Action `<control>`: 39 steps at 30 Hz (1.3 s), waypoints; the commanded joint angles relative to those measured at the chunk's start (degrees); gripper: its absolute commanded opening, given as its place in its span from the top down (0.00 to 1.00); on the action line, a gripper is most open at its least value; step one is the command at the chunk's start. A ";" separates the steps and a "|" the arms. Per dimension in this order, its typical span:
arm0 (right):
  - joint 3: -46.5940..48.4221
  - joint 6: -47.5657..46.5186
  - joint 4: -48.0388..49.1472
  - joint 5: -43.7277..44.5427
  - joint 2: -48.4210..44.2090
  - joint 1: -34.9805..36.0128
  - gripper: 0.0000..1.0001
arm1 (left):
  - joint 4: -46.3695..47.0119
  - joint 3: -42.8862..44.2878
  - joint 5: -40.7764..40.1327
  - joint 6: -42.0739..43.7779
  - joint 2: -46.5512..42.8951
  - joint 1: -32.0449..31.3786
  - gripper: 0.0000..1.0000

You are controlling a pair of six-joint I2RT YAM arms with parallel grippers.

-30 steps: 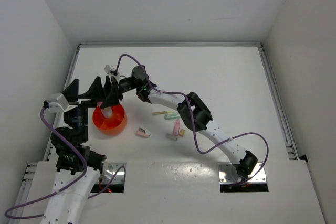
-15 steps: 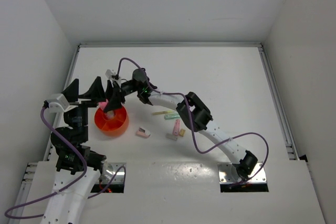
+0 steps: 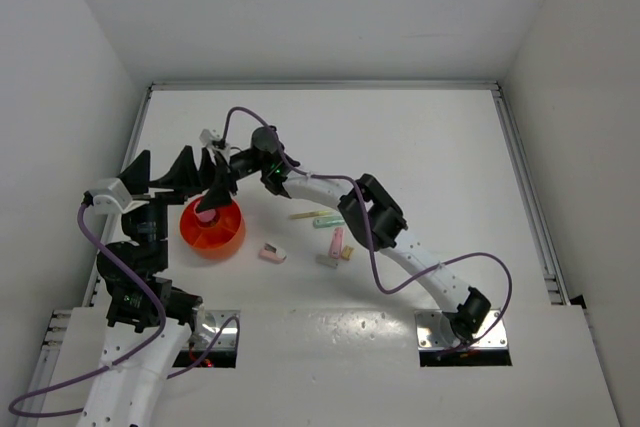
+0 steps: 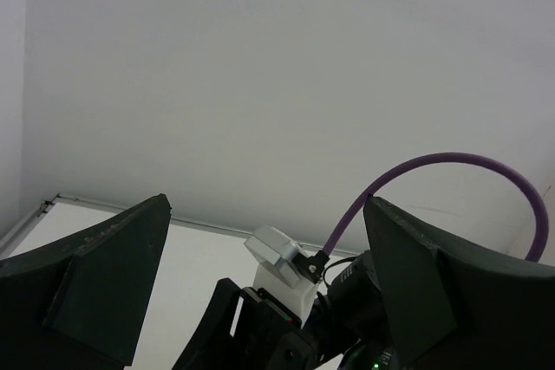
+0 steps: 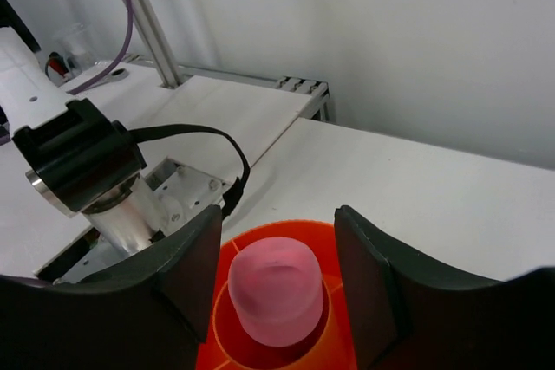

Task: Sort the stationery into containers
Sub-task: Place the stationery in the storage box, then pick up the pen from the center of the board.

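Observation:
The round orange bowl (image 3: 212, 229) sits at the left of the table. A pink-capped tube (image 5: 276, 292) stands upright in the bowl's (image 5: 303, 233) centre ring. My right gripper (image 3: 213, 195) hangs over the bowl; in the right wrist view it (image 5: 276, 216) is open, with the jaws on either side of the cap and a gap on both sides. My left gripper (image 3: 160, 169) is open and empty just left of the bowl, pointing away from me (image 4: 267, 205). Loose on the table lie a yellow-green pen (image 3: 303, 215), a mint-green marker (image 3: 323, 220), a pink marker (image 3: 335, 241) and small erasers (image 3: 272, 253).
A yellow eraser (image 3: 346, 253) and a white eraser (image 3: 326, 260) lie by the pink marker. The right arm's wrist camera (image 4: 282, 257) and purple cable (image 4: 451, 166) fill the space between the left fingers. White walls close in the table's left, far and right sides.
The right gripper shifted slightly over the bowl, and the pink-capped tube now stands free in the bowl's centre. The bowl nudged a little to the right. The left arm has not moved.

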 commanded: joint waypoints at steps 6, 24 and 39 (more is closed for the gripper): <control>0.28 -2.13 3.24 0.02 -6.42 -0.57 0.44 | 1.43 1.50 -0.32 0.26 0.93 0.68 0.00; -5.35 -66.70 -83.84 56.54 -23.21 -15.42 1.00 | -16.58 15.73 12.84 0.70 20.51 0.68 0.47; -5.70 -89.94 -101.08 54.25 -14.33 -13.67 0.43 | -20.10 18.64 19.73 1.93 27.29 0.68 0.04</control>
